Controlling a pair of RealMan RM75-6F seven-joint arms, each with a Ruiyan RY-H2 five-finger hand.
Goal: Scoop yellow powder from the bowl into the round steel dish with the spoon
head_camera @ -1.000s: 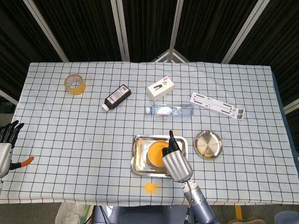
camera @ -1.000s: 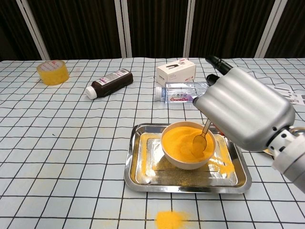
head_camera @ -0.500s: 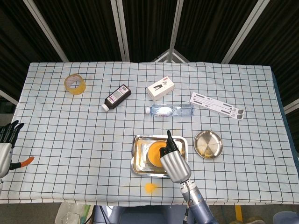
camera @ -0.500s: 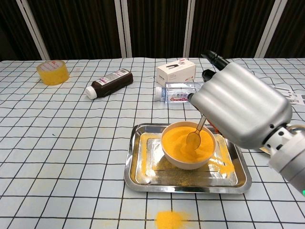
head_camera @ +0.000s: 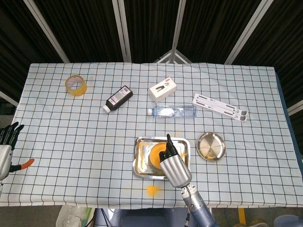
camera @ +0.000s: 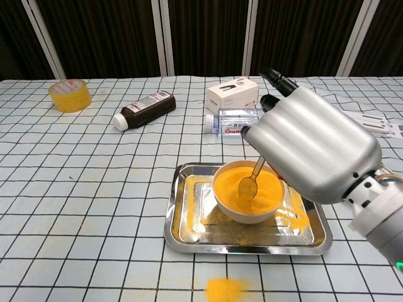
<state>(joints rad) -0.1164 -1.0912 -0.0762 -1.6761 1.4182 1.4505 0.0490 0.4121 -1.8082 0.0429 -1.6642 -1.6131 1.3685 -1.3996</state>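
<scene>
A white bowl (camera: 248, 192) full of yellow powder (head_camera: 156, 153) stands in a rectangular steel tray (camera: 189, 217). My right hand (camera: 312, 151) (head_camera: 174, 166) hovers over the bowl's right side and holds a clear plastic spoon (camera: 249, 183), whose tip rests in the powder near the middle. The round steel dish (head_camera: 211, 146) lies to the right of the tray; in the chest view my hand hides it. My left hand (head_camera: 6, 142) hangs off the table's left edge with its fingers apart, holding nothing.
Spilled powder lies in the tray and in a small heap (camera: 225, 289) near the table's front edge. Behind the tray lie a water bottle (camera: 234, 121), a white box (camera: 232, 95), a dark bottle (camera: 144, 108), a tape roll (camera: 70, 95) and a white strip (head_camera: 220, 107).
My right hand has shifted left over the bowl, and the spoon's tip has slid from the bowl's right side toward its middle. The left hand has not moved.
</scene>
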